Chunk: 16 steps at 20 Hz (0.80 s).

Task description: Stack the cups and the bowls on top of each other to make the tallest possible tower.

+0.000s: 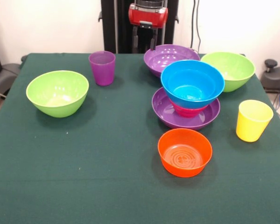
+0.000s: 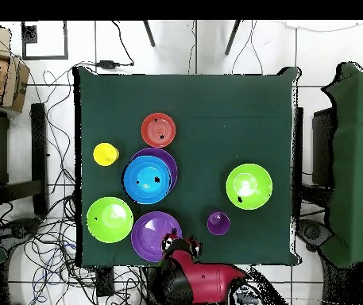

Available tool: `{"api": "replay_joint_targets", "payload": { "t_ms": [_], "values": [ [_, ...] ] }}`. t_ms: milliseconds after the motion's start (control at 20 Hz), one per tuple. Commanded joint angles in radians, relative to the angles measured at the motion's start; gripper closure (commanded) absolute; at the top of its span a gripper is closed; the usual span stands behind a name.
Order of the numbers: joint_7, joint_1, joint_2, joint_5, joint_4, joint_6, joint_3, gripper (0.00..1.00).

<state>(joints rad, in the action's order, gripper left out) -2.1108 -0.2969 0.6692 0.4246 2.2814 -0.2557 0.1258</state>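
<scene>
Bowls (image 1: 192,84) sit stacked while the arm's end effector (image 1: 144,39) hangs retracted behind, grip indiscernible.

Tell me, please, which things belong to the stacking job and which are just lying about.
Job: purple plastic cup; yellow plastic cup; two lime green plastic bowls; two purple bowls; blue bowl; red-pink bowl; orange bowl.
Lying about: floor cables; cardboard box.

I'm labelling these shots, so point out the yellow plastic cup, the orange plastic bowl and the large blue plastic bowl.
yellow plastic cup (image 1: 253,122), front view, outer side wall.
orange plastic bowl (image 1: 184,158), front view, inner floor.
large blue plastic bowl (image 1: 191,87), front view, inner floor.
</scene>
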Motion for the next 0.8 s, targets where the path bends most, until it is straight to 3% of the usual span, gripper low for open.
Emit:
{"api": "replay_joint_targets", "payload": {
  "t_ms": [50, 800],
  "values": [
    [-0.12, 0.033, -0.129, 0.05, 0.005, -0.15, 0.007, 0.0],
    [-0.136, 0.085, -0.204, 0.014, 0.012, -0.241, 0.044, 0.0]
  ]
}}
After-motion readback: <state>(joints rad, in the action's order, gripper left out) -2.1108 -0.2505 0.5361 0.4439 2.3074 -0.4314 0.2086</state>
